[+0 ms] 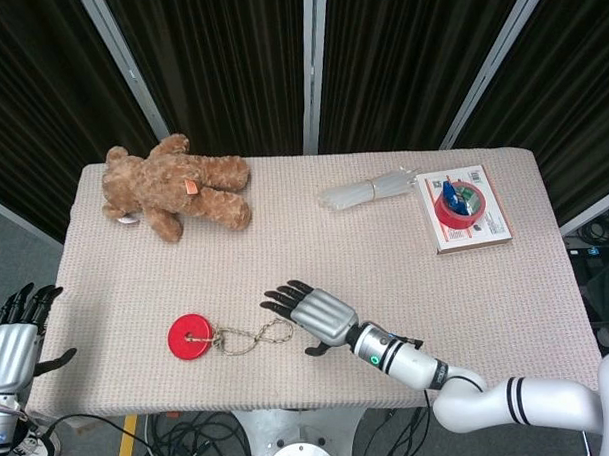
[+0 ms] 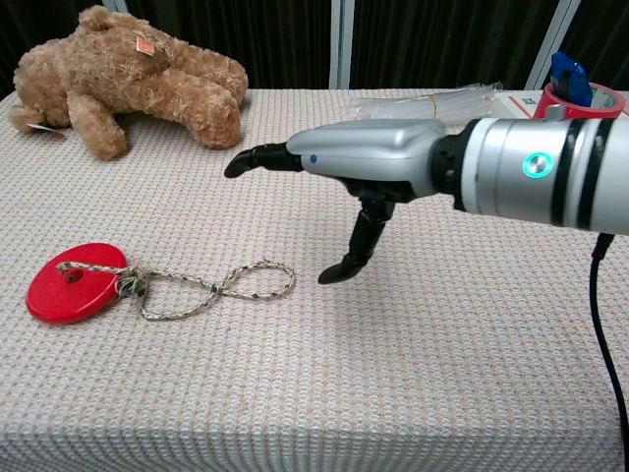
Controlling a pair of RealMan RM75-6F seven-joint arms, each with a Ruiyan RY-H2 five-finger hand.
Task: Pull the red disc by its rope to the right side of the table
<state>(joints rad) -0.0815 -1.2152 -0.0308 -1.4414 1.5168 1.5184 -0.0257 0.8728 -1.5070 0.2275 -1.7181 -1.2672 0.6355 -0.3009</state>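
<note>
Red disc: the red disc (image 1: 190,336) lies flat on the near left part of the worktop (image 1: 385,245), so it is on the wrong side for the task.
Rope: the rope (image 1: 255,336) is tied through the hole of the disc and runs out to your right in loose loops; the end loop lies nearest to your right arm, which I think is the reason to take it there.
Direction: disc and rope together make one long line, left to right, almost along the front edge; the free end points to the right, the way you must pull.
Right robot hand: your right robot hand (image 1: 312,314) hangs above the worktop just beside the end loop, fingers spread, thumb pointing down, nothing held. It does not touch the rope.
Left robot hand: your left robot hand (image 1: 12,340) is off the left edge of the worktop, fingers apart, nothing in it.
Other things: the teddy bear (image 1: 175,184) lies at the far left, the clear plastic bundle (image 1: 371,190) and the box (image 1: 466,210) with the red tape roll (image 1: 457,204) at the far right, all well apart from the pulling line.
</note>
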